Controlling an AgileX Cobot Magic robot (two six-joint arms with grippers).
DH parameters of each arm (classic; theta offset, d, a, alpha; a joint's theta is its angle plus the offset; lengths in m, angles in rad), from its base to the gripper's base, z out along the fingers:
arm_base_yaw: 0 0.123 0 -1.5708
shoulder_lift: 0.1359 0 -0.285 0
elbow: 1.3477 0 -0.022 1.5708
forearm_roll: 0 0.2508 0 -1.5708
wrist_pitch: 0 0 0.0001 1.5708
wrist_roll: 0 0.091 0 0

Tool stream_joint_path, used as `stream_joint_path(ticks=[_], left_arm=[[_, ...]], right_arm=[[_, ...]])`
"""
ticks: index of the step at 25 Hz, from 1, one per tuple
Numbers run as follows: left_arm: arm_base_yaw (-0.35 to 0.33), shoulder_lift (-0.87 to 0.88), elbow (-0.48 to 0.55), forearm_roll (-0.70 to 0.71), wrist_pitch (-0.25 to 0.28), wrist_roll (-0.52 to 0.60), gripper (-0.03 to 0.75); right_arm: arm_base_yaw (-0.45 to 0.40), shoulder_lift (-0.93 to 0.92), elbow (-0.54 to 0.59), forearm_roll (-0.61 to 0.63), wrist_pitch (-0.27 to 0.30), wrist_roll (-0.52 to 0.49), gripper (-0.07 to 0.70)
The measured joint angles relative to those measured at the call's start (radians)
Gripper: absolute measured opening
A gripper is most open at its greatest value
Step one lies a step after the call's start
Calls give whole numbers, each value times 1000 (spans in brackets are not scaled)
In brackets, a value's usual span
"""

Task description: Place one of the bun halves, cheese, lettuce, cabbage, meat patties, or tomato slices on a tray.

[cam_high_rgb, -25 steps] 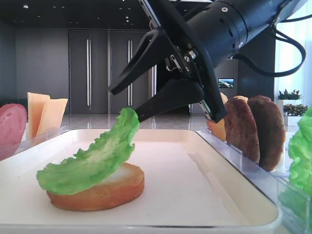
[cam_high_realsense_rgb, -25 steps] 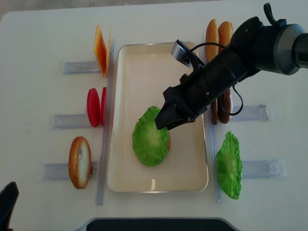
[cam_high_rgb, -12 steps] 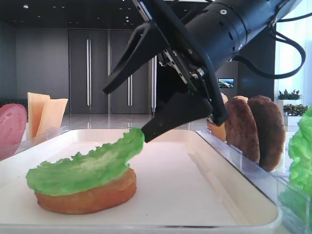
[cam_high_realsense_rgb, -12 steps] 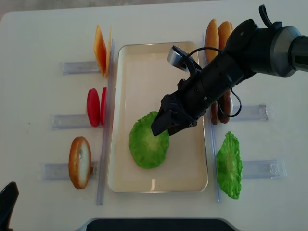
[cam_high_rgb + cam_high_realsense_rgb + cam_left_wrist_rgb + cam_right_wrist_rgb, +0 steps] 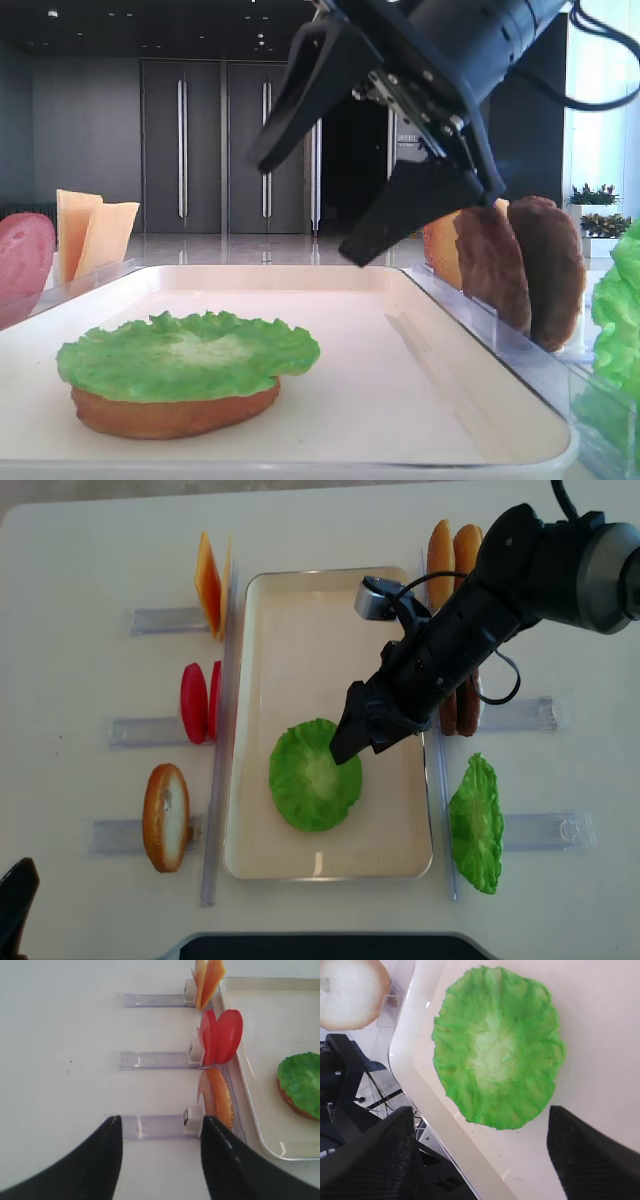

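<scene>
On the white bench (image 5: 80,560), a bun half (image 5: 165,817) stands on edge at the left, with tomato slices (image 5: 200,702) and cheese (image 5: 211,583) farther along that side; the left pincer (image 5: 159,1160) hangs above it with its jaws part open, holding nothing. In the cream tray (image 5: 300,590) the lettuce (image 5: 314,787) lies flat on another bun half (image 5: 175,414). Above its right edge hovers the right pincer (image 5: 350,745), spread wide and gripping nothing, with the meat patties (image 5: 520,268) upright beyond the tray's right rim.

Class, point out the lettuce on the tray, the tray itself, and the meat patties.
lettuce (image 5: 313,776): overhead view, leaf centre.
tray (image 5: 300,610): overhead view, bare floor.
meat patties (image 5: 520,265): low side view, nearer patty's face.
</scene>
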Motion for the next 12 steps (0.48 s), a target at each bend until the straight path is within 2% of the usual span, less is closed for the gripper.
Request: stream_joint_path(ticks=[5, 8, 12], left_arm=[[0, 0, 0, 0, 0, 0, 391], [0, 0, 0, 0, 0, 0, 391], [0, 0, 0, 0, 0, 0, 391]], right_arm=[[0, -105, -40, -109, 12, 104, 554], [0, -170, -68, -171, 47, 161, 556], [0, -246, -108, -319, 58, 285, 555]])
